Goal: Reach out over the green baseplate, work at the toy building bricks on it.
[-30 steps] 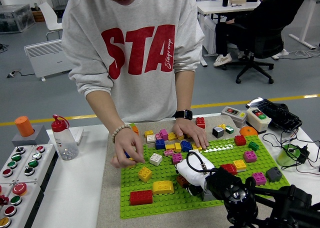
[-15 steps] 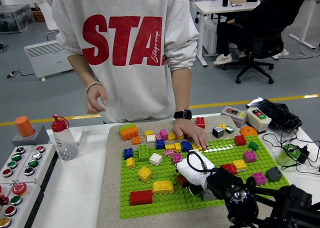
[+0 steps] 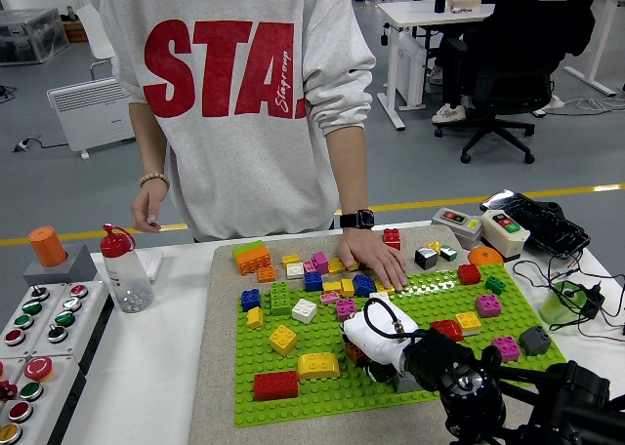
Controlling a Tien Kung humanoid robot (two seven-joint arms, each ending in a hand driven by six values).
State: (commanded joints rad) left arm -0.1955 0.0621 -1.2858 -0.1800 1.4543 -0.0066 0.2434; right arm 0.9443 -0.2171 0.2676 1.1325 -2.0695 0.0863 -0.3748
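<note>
White table is carrying the green baseplate (image 3: 391,391) at six o'clock; the right hand (image 3: 376,340) is resting on central bricks (image 3: 293,352), grip unclear; a person's hand (image 3: 374,258) is pressing bricks at twelve o'clock; next, probably, a firm single-brick grasp.

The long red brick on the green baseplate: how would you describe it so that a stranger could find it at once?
Start at the green baseplate in the middle of the table and go to its near left corner. The long red brick lies flat there, closest to the table's near edge. Just right of it is a long yellow brick; the red one is the only red piece in that corner.
</note>
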